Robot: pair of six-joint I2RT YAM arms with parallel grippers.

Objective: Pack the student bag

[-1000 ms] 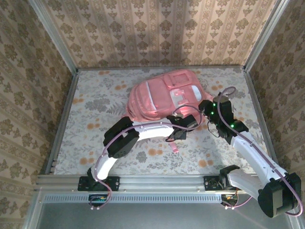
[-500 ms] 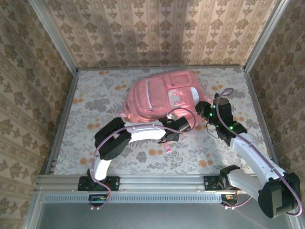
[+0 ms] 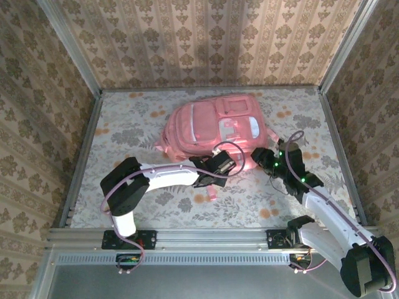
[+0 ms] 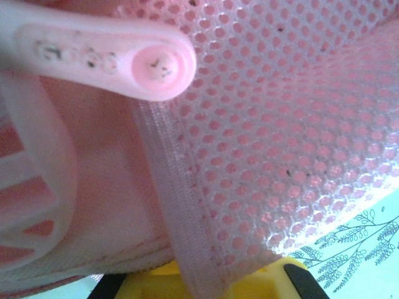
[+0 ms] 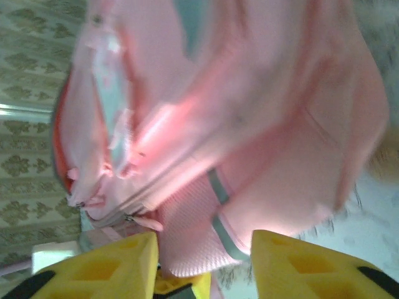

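Student bag (image 3: 215,128): lies flat on the floral tabletop (image 3: 124,137), toward the far side and a little right of centre, front pockets facing up, pale strips across the pink fabric. Takes up more room than anything else in view.

Left arm (image 3: 162,175): rises from its base at the near left edge, folds at the elbow, then stretches rightward low over the tabletop to the bag's near edge.

Left tool (image 3: 225,166): sits right at that near edge, with a loose pink strap (image 3: 211,190) trailing toward the near side beneath it. From the left wrist, shows up pressed together, yellow fingertips (image 4: 262,288) pinching a stitched seam of the bag's pink mesh (image 4: 280,124). Faces a rounded pink rubber pull tab (image 4: 124,62) above the seam at upper left, and a pale webbing loop (image 4: 43,162) at far left.

Right tool (image 3: 262,157): sits just right of the left one, at the bag's near right corner, pointing into the bag's side. From the right wrist, stands spread, yellow fingers (image 5: 118,261) well apart, with pink mesh and a grey strip (image 5: 219,187) of the bag between and beyond them. Cannot tell whether either finger touches the fabric
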